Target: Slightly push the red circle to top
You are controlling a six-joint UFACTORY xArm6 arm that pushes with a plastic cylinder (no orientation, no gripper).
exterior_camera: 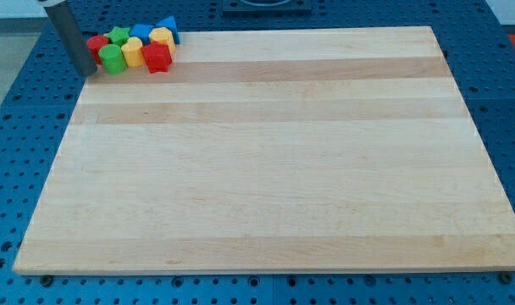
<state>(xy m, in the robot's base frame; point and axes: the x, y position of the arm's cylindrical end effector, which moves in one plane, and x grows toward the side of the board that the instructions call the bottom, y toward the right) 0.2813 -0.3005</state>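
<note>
Camera view. The surface (266,161) is a pale wooden board built of glued lengthwise strips, with visible grain bands and a smooth matte finish. It rests on a blue perforated metal bench (503,102) studded with a regular grid of holes.

All blocks sit clustered at the board's top-left corner. The red circle (96,43), a short glossy cylinder, is the leftmost block of the cluster. Just to its right stands a green star (119,35), and below that a green block (112,58) with a smooth, rounded body, touching or nearly touching the red circle. Further right is a yellow block (132,52) with a rounded top, then a second yellow block (161,37) behind it. A red block (157,57) of angular outline sits at the cluster's lower right. Two blue blocks lie at the top edge: one angular (141,31) and one triangular (168,25). All appear to be smooth moulded plastic.

My rod is a dark cylindrical bar entering from the view's top-left. My tip (89,69) rests at the board's left edge, just below and slightly left of the red circle, very close to it; I cannot tell whether they touch.

No pincer is fitted on this arm, so there is no released or clenched state to report.
</note>
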